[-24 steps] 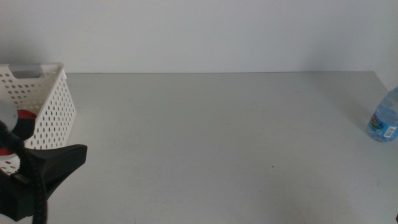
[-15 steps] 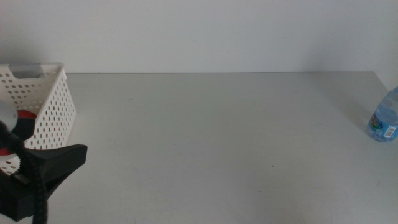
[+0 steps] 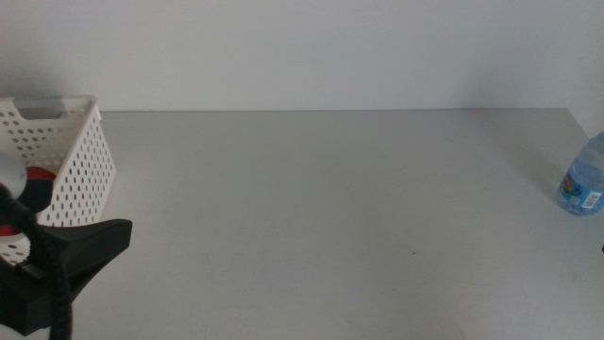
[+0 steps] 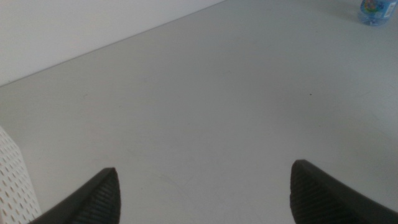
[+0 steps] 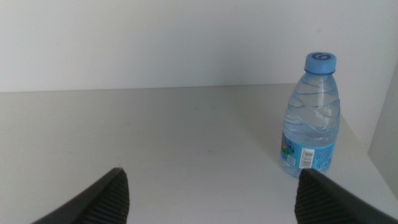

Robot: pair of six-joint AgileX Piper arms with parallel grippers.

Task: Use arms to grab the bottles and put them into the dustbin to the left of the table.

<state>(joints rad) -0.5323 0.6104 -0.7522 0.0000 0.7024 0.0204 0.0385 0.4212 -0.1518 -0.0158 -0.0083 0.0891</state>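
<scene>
Clear plastic water bottle with blue cap and label [image 5: 313, 117] stands upright near the light-grey table's [image 3: 321, 208] right edge, ahead of the right gripper [image 5: 211, 196], whose jaws gape empty. Left gripper [image 4: 202, 196], spread empty, waits beside the white perforated dustbin [image 3: 80, 161].

The surface [image 3: 311, 208] is a wide, matte, light-grey tabletop that runs back to a plain white wall. At its far right edge a clear water bottle [image 3: 583, 178] with a blue cap and blue label stands upright, alone, with open surface all around it; the right wrist view shows it [image 5: 313, 116] standing close to the surface's right edge. At the left side a white perforated dustbin [image 3: 80, 170] sits at the edge of the surface; whether it rests on the surface or just beside it cannot be told.
</scene>
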